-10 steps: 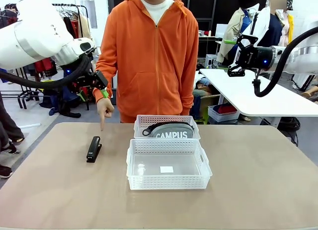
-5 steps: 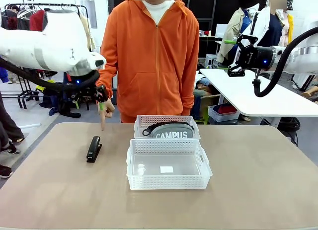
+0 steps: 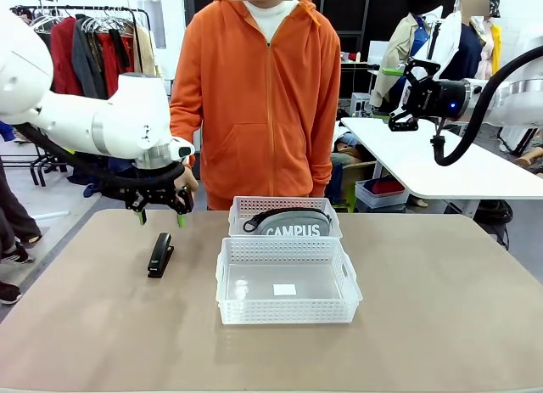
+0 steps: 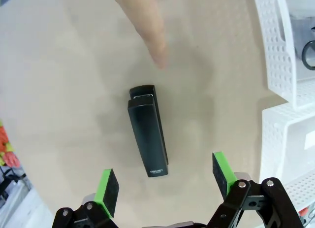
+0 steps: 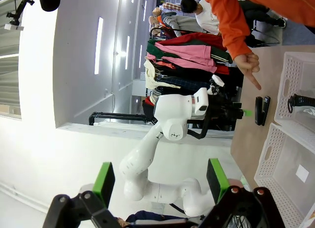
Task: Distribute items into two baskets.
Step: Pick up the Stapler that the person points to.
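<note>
Left gripper (image 3: pixel 161 215) released: jaws spread wide, nothing between the green pads. It hangs over the table (image 3: pixel 424 325) just at 12 o'clock of the black stapler (image 3: pixel 160 255), clear of it.

In the left wrist view the stapler (image 4: pixel 147 132) lies flat and lengthwise, centred ahead of the left gripper (image 4: pixel 166 181), with a pad either side of its near end and no contact. The person's index finger (image 4: pixel 150 31) points down at 12 o'clock of the stapler, close to its far end but apart from it.

The stapler sits at 9 o'clock of the near basket (image 3: pixel 287 308), well apart from it. The near basket holds only a small white sticker (image 3: pixel 284 289) on its floor. The far basket (image 3: pixel 246 208) touches it at 12 o'clock and holds the grey CAMPUS pouch (image 3: pixel 293 225), black strap on top.

Right gripper (image 3: pixel 405 123) is also released and empty, parked high off the table at 2 o'clock. In its own view the right gripper (image 5: pixel 160 179) has its pads wide apart.
</note>
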You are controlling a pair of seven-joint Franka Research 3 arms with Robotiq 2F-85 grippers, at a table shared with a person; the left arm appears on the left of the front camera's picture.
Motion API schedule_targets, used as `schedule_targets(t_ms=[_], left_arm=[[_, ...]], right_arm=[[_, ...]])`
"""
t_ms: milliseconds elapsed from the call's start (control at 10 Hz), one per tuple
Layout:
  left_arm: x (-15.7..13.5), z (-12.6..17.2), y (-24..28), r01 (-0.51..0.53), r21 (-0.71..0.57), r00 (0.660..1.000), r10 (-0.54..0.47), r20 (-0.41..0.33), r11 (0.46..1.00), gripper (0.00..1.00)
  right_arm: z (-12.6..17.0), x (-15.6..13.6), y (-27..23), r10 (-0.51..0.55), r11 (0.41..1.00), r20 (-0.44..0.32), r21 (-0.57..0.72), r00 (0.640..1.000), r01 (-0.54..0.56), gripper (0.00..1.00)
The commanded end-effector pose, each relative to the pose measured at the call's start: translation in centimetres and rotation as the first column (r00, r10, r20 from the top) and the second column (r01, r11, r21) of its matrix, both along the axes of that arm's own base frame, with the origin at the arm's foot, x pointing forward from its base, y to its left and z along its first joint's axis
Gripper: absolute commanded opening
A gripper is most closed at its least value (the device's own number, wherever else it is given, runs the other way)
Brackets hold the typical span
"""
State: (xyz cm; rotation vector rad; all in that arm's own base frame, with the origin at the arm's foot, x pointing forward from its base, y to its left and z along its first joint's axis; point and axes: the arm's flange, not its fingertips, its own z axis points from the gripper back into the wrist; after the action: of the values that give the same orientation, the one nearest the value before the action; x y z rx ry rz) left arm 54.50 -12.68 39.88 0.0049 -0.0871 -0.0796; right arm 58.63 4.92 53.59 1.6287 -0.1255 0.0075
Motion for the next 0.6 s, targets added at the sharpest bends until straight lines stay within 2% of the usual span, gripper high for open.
schedule_targets(t_ms=[0, 200, 500], left_arm=[[-0.1, -0.5, 0.2, -0.052, -0.044, 0.998, 0.051, -0.029, 0.998, 1.00], [-0.7, -2.5, 0.4, -0.063, -0.006, 0.996, 0.062, -0.066, 0.998, 1.00], [-0.7, -5.0, 0.8, -0.100, 0.020, 0.993, 0.101, -0.061, 0.995, 1.00]], right_arm=[[0.2, -0.1, -0.1, -0.010, 1.000, -0.008, 0.010, 1.000, 0.010, 1.00], [0.2, -0.1, -0.1, -0.010, 1.000, -0.008, 0.010, 1.000, 0.010, 1.00], [0.2, -0.1, -0.1, -0.010, 1.000, -0.008, 0.010, 1.000, 0.010, 1.00]])
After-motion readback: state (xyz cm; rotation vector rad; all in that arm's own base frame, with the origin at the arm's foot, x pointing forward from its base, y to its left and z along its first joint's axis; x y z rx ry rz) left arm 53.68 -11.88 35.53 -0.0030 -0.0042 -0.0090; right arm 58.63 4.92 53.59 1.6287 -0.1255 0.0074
